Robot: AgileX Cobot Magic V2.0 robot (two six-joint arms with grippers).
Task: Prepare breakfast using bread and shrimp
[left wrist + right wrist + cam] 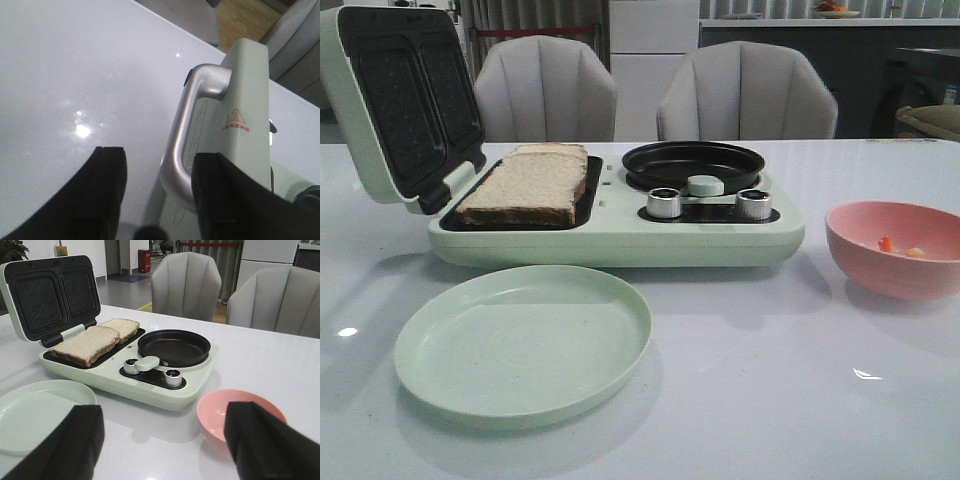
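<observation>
Two slices of bread (pixel 525 187) lie side by side on the lower plate of the open pale green sandwich maker (pixel 620 240); they also show in the right wrist view (pixel 90 343). A few small orange and pale shrimp (pixel 900 247) lie in the pink bowl (pixel 895 262) at the right. My left gripper (pixel 160 195) is open behind the raised lid (pixel 245 100), with the lid's silver handle (pixel 182 145) between its fingers, close to one finger (pixel 225 200). My right gripper (pixel 165 450) is open and empty above the table, next to the pink bowl (pixel 215 412). One of its fingers hides the shrimp in that view.
An empty pale green plate (pixel 523 340) lies in front of the sandwich maker. A black round pan (pixel 693 165) and two silver knobs (pixel 664 203) sit on the maker's right half. Two grey chairs (pixel 545 90) stand behind the table.
</observation>
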